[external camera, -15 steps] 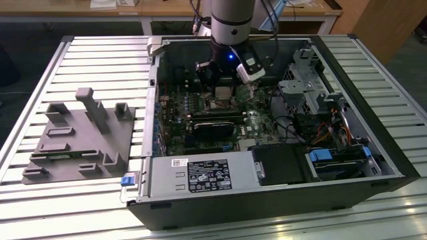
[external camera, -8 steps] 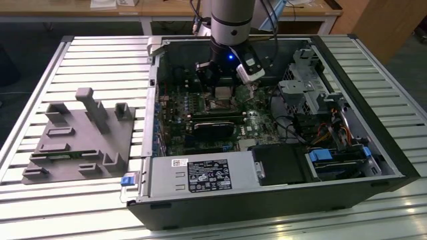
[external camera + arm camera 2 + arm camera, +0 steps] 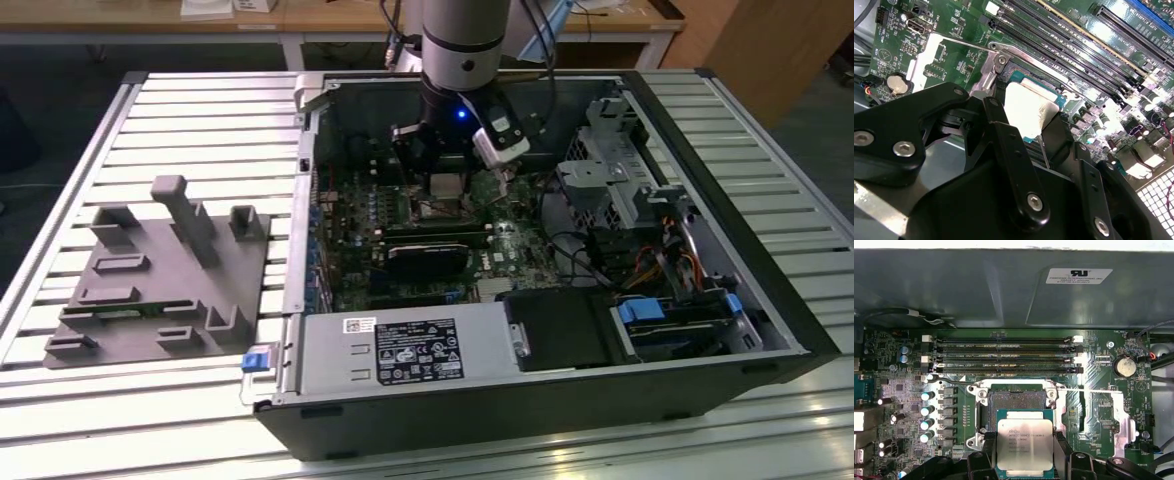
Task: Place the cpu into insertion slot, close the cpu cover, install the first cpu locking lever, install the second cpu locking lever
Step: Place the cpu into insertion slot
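Arm reaches down into the open case (image 3: 747, 300), which lies on its side on the slatted table (image 3: 200, 110). Grey fixture (image 3: 160, 270) sits on the table at the exterior view's left, close beside the case.

Gripper (image 3: 1024, 437): partly closed and clamped on the cpu (image 3: 1021, 445). One black finger (image 3: 988, 450) presses against each of two opposite chip edges. In the second wrist view the gripper (image 3: 1031, 125) shows the same hold, with the pale cpu (image 3: 1029, 112) pinched between the fingers (image 3: 1004, 135). In the exterior view the gripper (image 3: 447, 180) is low over the board, near the case's middle.

Cpu: held flat, metal top facing up, not seated. It hangs over one edge of the slot (image 3: 1016, 400). Only a strip of the slot's dark centre is uncovered. Whether the chip touches the rim, cannot tell.

Slot: open, silvery rim visible in both wrist views (image 3: 1021, 77).

Cover (image 3: 1119, 422): swung open, lying just beside the slot, with green board showing through its cut-out; also seen in the second wrist view (image 3: 924, 57).

Memory slots (image 3: 1004, 355) run alongside the slot on the side away from the gripper. Coin cell (image 3: 1124, 365) is near the cover.
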Motion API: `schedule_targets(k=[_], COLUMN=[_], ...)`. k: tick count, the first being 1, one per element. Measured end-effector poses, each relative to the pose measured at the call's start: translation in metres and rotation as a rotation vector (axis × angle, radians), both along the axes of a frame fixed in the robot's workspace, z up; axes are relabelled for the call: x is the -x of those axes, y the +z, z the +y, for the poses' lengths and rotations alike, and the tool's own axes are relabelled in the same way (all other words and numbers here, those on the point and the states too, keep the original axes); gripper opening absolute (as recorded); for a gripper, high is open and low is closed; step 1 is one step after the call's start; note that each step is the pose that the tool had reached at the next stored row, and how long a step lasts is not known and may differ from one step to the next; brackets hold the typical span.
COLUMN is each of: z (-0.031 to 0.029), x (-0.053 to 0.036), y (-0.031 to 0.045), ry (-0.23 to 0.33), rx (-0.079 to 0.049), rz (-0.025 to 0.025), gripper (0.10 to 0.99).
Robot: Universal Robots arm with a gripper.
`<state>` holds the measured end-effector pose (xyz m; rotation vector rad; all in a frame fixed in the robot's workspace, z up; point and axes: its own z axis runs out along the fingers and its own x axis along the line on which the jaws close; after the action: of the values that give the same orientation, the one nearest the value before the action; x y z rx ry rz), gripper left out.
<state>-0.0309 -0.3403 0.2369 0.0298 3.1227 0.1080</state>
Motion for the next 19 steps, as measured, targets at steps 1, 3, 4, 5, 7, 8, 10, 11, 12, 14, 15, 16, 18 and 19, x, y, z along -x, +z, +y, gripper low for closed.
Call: schedule_targets(k=[1,3,4,5,7,8,10,11,12,14,15,16,18,19], z=[0.0,0.0,0.0,0.0,0.0,0.0,0.0,0.0,0.0,0.0,0.0,0.0,0.0,0.0], x=[0.0,0.0,0.0,0.0,0.0,0.0,0.0,0.0,0.0,0.0,0.0,0.0,0.0,0.0], y=[0.0,0.0,0.0,-0.0001,-0.0001,0.0,-0.0001,0.0,0.0,0.0,0.0,0.0,0.0,0.0], ry=[0.0,-0.011,-0.022,-0.035,-0.059,-0.071,-0.094,-0.105,-0.115,-0.139,-0.152,-0.166,-0.191,-0.202], rx=[0.0,0.0,0.0,0.0,0.0,0.0,0.0,0.0,0.0,0.0,0.0,0.0,0.0,0.0], rz=[0.0,0.0,0.0,-0.0001,0.0,0.0,0.0,-0.0001,0.0,0.0,0.0,0.0,0.0,0.0], gripper=[0.541,0.541,0.541,0.541,0.541,0.541,0.541,0.541,0.541,0.541,0.541,0.541,0.541,0.541])
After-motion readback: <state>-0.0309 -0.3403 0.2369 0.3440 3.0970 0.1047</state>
